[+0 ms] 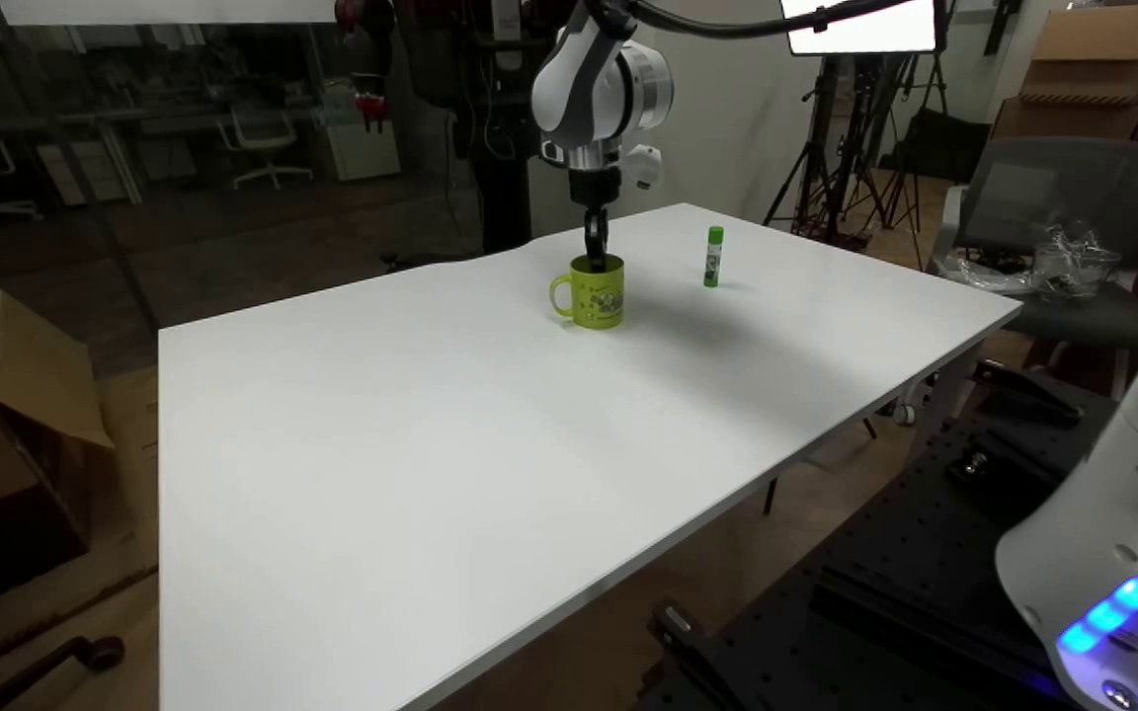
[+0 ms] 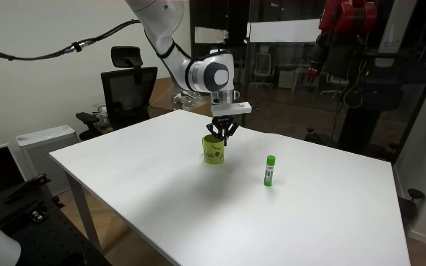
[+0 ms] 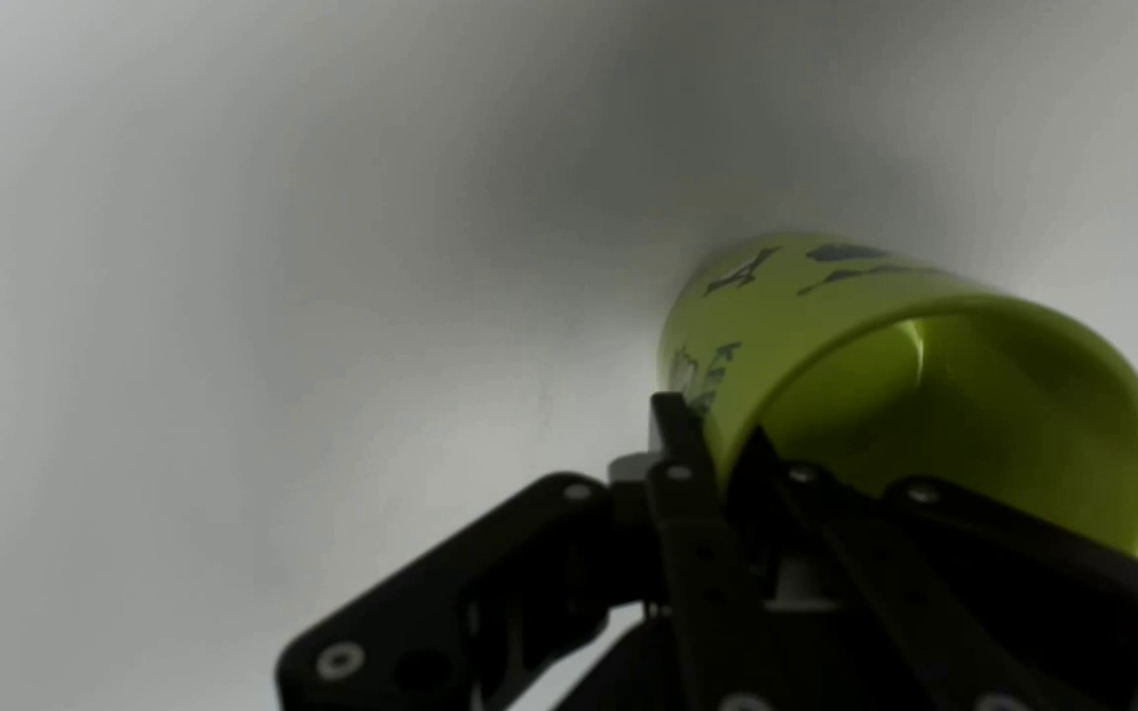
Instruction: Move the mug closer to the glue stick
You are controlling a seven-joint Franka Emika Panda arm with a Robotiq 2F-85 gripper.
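The arm (image 2: 178,66) points its clamped pincer (image 3: 715,434) downward.

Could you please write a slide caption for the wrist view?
Gripper pinching the rim of a lime-green mug standing on a white tabletop.

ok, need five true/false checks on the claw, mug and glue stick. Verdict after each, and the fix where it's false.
1. The claw grips the mug by its wall, one finger outside and the other inside. True.
2. The mug is tipped on its side. False: it is upright.
3. The glue stick stands upright. True.
4. The mug touches the glue stick. False: they are apart, with table showing between them in both exterior views.
5. The glue stick is wider than the mug. False: it is much narrower.
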